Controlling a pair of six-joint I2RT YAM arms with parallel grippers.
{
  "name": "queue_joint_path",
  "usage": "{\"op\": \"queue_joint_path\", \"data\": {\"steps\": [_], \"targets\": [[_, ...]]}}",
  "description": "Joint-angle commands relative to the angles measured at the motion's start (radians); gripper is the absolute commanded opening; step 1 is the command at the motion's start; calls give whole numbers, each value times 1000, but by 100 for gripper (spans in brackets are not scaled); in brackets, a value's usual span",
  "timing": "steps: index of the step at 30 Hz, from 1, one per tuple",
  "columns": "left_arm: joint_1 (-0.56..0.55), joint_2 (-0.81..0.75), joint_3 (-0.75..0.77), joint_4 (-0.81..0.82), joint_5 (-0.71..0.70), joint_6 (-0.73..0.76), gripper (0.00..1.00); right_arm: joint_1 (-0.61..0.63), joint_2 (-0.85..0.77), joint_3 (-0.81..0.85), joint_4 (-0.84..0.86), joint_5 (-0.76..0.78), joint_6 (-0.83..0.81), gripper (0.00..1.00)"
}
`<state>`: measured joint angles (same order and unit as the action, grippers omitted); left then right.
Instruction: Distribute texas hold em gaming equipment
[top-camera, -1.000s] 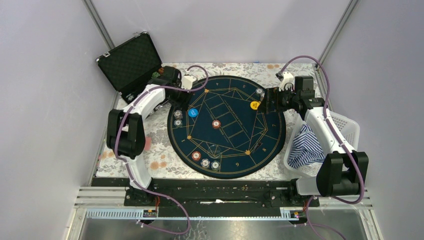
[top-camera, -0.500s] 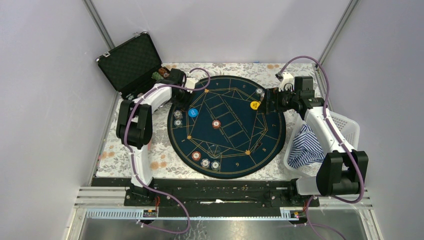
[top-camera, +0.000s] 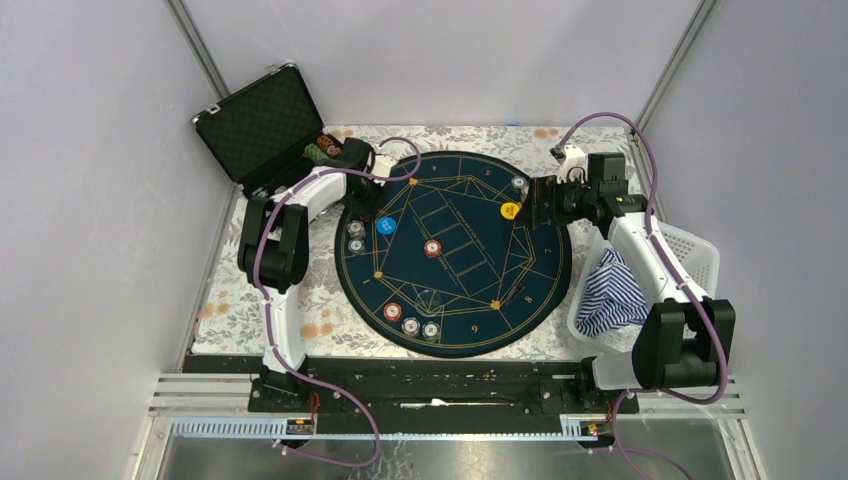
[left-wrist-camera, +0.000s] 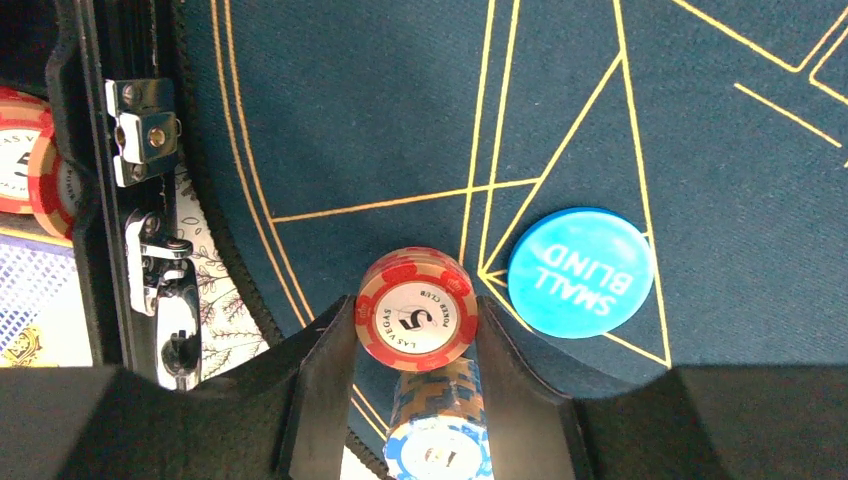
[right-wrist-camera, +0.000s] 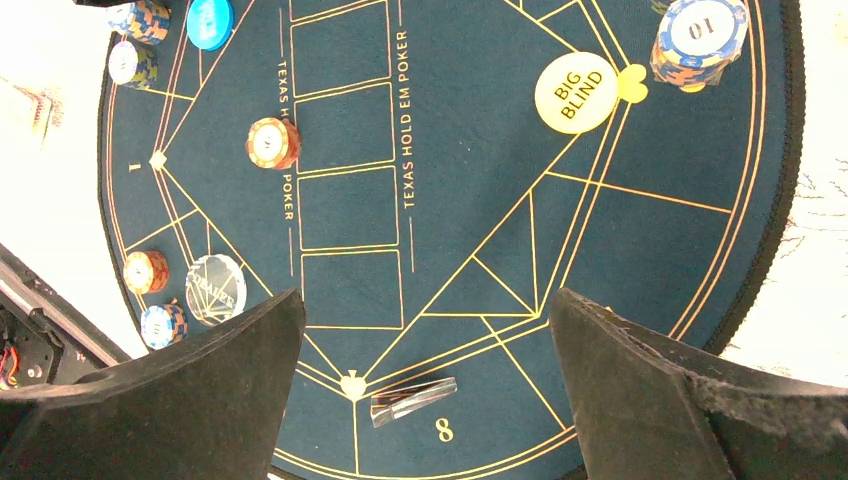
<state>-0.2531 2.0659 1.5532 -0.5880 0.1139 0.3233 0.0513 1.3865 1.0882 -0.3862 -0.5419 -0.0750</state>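
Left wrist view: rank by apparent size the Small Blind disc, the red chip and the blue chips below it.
1. Small Blind disc.
2. Red chip, gripped in the left pincer, nearer the camera.
3. Blue chips: cut off by the frame edge, so unsure.

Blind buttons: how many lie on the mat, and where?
2. The blue button lies on the mat's left side, the yellow button on its right. Others may be hidden.

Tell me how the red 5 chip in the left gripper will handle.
The red 5 chip looks rigid: the left gripper pinches its rim without bending it. It is round, so it could roll if released on edge.
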Motion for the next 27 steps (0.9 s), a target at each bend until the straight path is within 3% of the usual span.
{"op": "queue_joint_path", "data": {"steps": [1,8,16,20,27], "targets": [[5,0,38,33,-30,-2,50,-2,5,19,-7,-18,-14,100],[5,-20,44,18,-23,-7,73,-2,-16,9,28,6,21,100],[5,-156,95,-64,51,-51,80,-1,-12,15,-2,-47,-23,100],[15,-261,66,-96,119,-86,98,19,-9,30,-6,-73,-25,100],[71,-435,-57,-124,209,-137,99,202,63,126,-38,79,-74,100]]}}
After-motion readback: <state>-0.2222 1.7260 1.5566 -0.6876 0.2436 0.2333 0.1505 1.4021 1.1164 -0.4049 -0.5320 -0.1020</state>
